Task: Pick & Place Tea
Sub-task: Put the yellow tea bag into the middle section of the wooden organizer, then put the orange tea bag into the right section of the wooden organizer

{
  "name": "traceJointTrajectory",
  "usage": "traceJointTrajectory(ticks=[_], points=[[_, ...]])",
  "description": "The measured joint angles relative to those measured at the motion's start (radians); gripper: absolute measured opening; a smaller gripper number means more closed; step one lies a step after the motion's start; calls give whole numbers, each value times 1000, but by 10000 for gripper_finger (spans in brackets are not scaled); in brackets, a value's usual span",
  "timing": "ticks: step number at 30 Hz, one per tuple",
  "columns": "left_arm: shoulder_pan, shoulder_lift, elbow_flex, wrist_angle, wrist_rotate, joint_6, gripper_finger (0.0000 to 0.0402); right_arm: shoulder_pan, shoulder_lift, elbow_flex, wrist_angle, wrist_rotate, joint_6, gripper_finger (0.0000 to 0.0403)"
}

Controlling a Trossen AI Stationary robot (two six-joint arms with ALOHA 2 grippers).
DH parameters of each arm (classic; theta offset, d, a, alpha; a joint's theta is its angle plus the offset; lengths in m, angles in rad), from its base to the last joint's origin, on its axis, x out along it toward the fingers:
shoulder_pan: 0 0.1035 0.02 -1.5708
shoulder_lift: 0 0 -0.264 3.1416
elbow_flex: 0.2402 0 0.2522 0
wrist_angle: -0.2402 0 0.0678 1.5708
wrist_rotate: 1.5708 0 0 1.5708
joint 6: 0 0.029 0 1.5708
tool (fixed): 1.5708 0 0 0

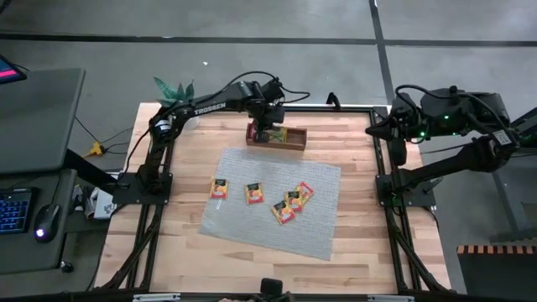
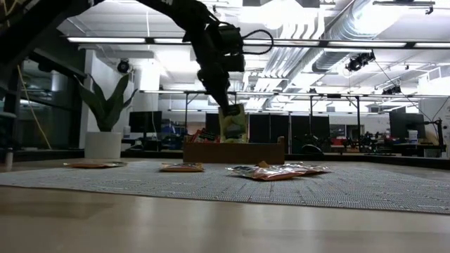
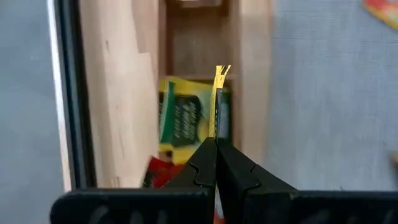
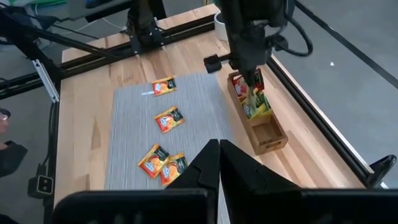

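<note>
My left gripper (image 2: 226, 105) hangs over the brown wooden tray (image 1: 295, 139) at the mat's far edge, shut on a yellow-green tea sachet (image 2: 234, 125). The left wrist view shows that sachet edge-on (image 3: 217, 93). Beneath it, another yellow-green sachet (image 3: 183, 118) and a red one (image 3: 160, 175) lie in the tray's compartments. Several orange sachets (image 1: 253, 193) lie flat on the grey woven mat (image 1: 319, 222). My right gripper (image 4: 219, 149) is shut and empty, held back by the table's right edge. My left gripper pinches the yellow-green sachet by its upper edge (image 2: 228, 110) between its two fingers (image 3: 200, 163), coming from above and pointing down. The sachet hangs upright below the fingertips, lifted clear, with its lower edge (image 2: 235, 139) just above the tray's wall.
The tray's compartment nearest the right arm (image 4: 268, 134) holds nothing. Black frame rails (image 1: 384, 180) run along the table's edges. A potted plant (image 2: 105, 116) stands beyond the far left corner. Bare wood (image 1: 361, 151) lies to the right of the mat.
</note>
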Motion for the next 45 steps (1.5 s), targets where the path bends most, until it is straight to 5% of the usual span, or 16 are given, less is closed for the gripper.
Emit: traceJointTrajectory(ticks=[22,36,40,45], points=[[6,59,-3,-4,30,-53,13,1,0,0,0,-5,8,3],[7,59,56,-48,11,-106,185,1,0,0,-24,-8,-3,9],[7,59,128,-104,5,-153,179,1,-1,0,-34,-6,-3,5],[6,59,220,-215,19,-193,115,1,-2,0,-53,7,-4,5]])
